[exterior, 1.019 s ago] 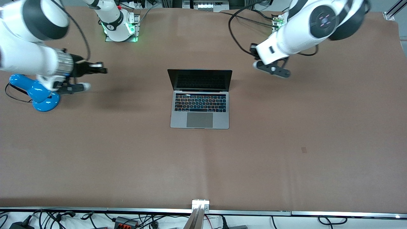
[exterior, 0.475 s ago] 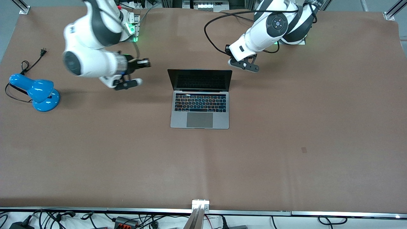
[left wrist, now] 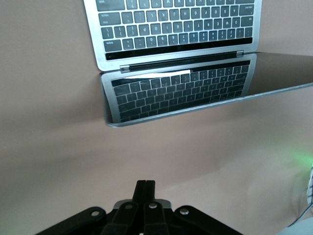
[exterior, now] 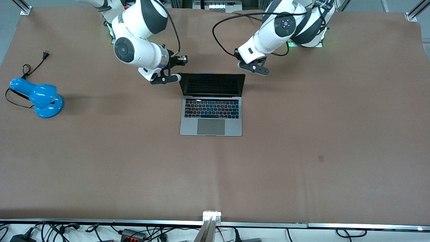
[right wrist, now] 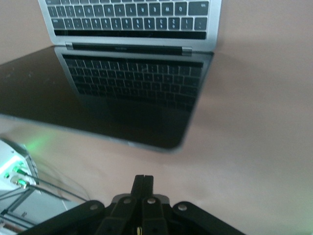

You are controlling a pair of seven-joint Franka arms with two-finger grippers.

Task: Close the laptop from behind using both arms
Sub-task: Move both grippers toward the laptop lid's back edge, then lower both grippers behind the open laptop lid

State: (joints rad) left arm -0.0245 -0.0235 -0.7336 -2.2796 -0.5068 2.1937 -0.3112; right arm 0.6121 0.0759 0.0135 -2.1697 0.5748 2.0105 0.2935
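Observation:
The laptop (exterior: 211, 116) stands open in the middle of the table, with its black screen (exterior: 211, 84) upright and facing the front camera. My right gripper (exterior: 176, 78) is shut and empty, over the table just beside the lid's corner toward the right arm's end. My left gripper (exterior: 263, 71) is shut and empty, over the table by the lid's other top corner, a little apart from it. In the left wrist view my closed gripper (left wrist: 145, 188) faces the screen (left wrist: 195, 93). In the right wrist view my closed gripper (right wrist: 143, 183) faces the screen (right wrist: 98, 98).
A blue desk lamp (exterior: 37, 97) with a black cord stands near the right arm's end of the table. Both arm bases and cables sit along the table edge farthest from the front camera. A small dark mark (exterior: 321, 158) is on the brown table cover.
Both arms have swung in toward the laptop's lid. The right gripper has come from over the lamp to the lid's corner. The left gripper has come to the other corner. The laptop has not moved.

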